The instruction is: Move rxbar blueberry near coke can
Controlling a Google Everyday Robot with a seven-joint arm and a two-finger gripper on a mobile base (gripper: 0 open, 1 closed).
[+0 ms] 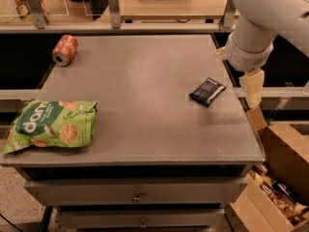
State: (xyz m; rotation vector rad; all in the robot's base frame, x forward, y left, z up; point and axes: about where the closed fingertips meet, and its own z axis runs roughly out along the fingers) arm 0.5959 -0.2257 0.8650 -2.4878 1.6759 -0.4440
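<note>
Gripper (252, 88) hangs pointing down at right edge of table (145, 71), just right of rxbar blueberry (207, 91), not touching it. Gripper is open. Bar lies flat, angled, near table's right side. Coke can (64, 50) on its side at far-left corner, well apart from bar. 1 green chip bag (53, 124) at front-left.

The arm (270, 13) is thick and smooth, glossy white, built of rounded shells, with two small dark round holes in the upper casing. A pale grey band rings its wrist, where a small cream tab sticks out sideways. Below that the hand (252, 88) is a pale cream, blocky piece, at the right edge of the desk (145, 129).
</note>
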